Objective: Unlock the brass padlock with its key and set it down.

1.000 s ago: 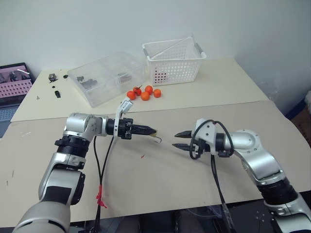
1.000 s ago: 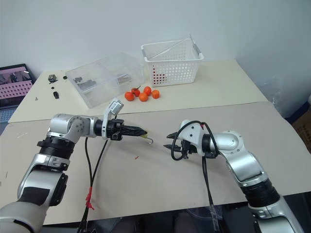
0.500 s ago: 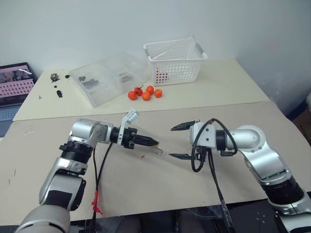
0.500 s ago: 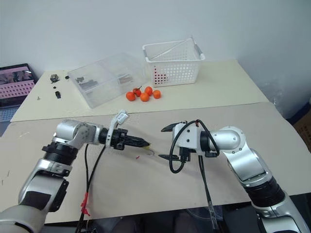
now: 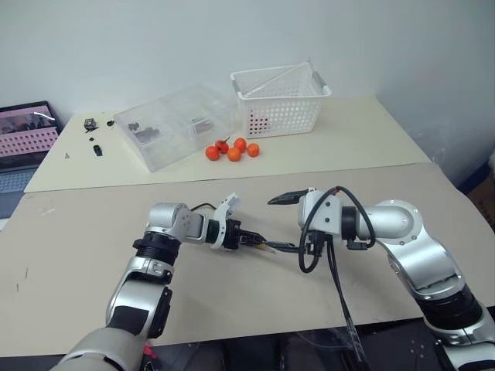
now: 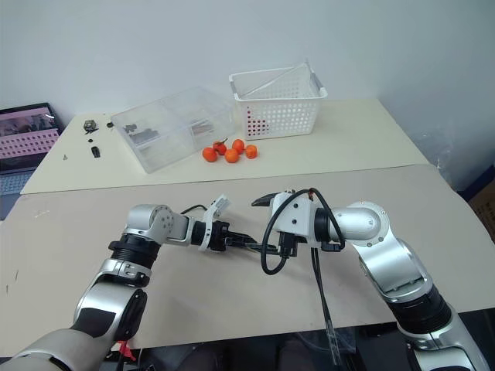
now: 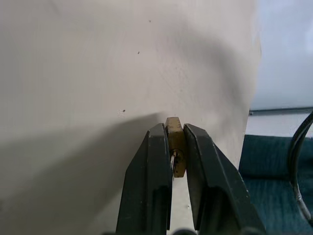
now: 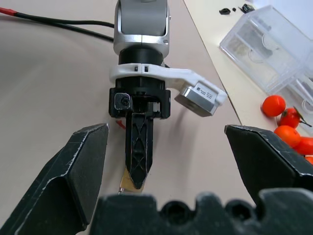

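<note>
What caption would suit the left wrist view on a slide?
Two black jaws of the left gripper clamp a small boxy brass padlock just above the beige table.

Padlock (image 7: 175,147): small brass body, boxy, yellow-gold. Clamped between the two black fingers (image 7: 151,176) of the left pincer (image 7: 175,134), one end poking out past the fingertips. In the head views it sits low over the table (image 5: 93,232), near centre, at about 9 o'clock from the right pincer (image 5: 285,222) and just beside it. Shackle cannot be made out.

Key (image 7: 173,159): small silvery bit against the padlock body, between the fingers; shape unclear.
</note>
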`<action>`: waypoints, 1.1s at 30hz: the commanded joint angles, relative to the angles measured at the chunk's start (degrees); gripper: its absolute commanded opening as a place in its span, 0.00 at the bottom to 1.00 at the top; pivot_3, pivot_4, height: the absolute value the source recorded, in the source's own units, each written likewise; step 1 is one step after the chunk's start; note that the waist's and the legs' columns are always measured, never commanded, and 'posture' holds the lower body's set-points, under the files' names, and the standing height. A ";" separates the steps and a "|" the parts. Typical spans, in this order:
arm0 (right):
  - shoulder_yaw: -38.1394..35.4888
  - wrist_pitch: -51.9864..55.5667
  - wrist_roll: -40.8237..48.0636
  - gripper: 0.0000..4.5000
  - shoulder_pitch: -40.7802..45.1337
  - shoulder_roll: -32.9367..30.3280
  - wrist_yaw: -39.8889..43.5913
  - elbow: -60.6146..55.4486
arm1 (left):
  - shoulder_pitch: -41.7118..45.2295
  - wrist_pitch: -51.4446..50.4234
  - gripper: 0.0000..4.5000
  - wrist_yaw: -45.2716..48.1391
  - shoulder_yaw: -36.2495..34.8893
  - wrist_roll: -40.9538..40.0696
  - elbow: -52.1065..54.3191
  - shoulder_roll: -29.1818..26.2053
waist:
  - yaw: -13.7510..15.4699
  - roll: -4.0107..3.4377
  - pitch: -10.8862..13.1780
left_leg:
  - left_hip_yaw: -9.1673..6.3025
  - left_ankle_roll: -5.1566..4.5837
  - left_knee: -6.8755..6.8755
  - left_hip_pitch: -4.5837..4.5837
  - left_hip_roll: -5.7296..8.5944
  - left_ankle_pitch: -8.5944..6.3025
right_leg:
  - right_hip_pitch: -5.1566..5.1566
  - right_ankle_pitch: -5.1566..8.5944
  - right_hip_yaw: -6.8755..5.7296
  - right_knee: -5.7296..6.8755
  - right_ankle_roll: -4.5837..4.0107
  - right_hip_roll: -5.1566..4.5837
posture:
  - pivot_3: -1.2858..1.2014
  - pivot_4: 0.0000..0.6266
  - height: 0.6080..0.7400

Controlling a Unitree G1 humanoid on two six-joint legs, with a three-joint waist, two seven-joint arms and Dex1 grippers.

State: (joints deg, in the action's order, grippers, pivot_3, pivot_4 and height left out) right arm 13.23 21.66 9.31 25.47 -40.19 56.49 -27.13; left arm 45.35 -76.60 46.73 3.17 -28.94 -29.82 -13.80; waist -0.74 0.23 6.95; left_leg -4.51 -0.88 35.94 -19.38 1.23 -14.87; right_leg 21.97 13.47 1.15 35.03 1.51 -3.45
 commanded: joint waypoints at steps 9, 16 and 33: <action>0.66 -0.90 -0.50 1.00 -0.37 0.20 -0.52 -1.01 | 0.53 -2.40 0.60 -2.32 -2.67 0.33 -1.86 -5.21 | -0.68 0.02 -0.08 | 0.00 0.02 -0.05 0.11 -0.06 0.01 | 0.02 0.00 0.06 -0.02 0.00 0.06 | 0.52 0.24 1.00; 1.11 -1.50 -0.54 1.00 -0.40 -0.31 0.09 -0.08 | 0.71 -1.63 0.99 0.33 -3.69 -0.48 -2.27 -14.01 | -2.16 0.05 -0.17 | -0.03 0.02 -0.13 0.23 -0.13 0.01 | 0.02 0.01 0.16 0.01 0.01 0.12 | 0.52 0.24 1.00; -7.74 17.52 18.85 1.00 -1.42 -1.16 4.93 4.62 | -19.56 47.67 0.99 19.90 -1.57 4.79 31.82 -28.49 | 0.86 0.00 -0.16 | 0.02 0.70 -0.21 -0.35 0.14 -0.09 | 0.31 -0.02 0.78 -0.53 -0.03 -0.75 | 0.52 0.24 1.00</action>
State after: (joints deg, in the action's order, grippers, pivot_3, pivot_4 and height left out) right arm 9.06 37.30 24.95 23.83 -40.59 60.99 -22.76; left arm 26.55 -32.21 66.91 3.78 -24.99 -0.32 -41.08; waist 0.12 0.24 6.79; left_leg -4.49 -0.20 35.74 -19.74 1.41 -14.97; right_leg 22.27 13.42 1.92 34.47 1.52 -4.19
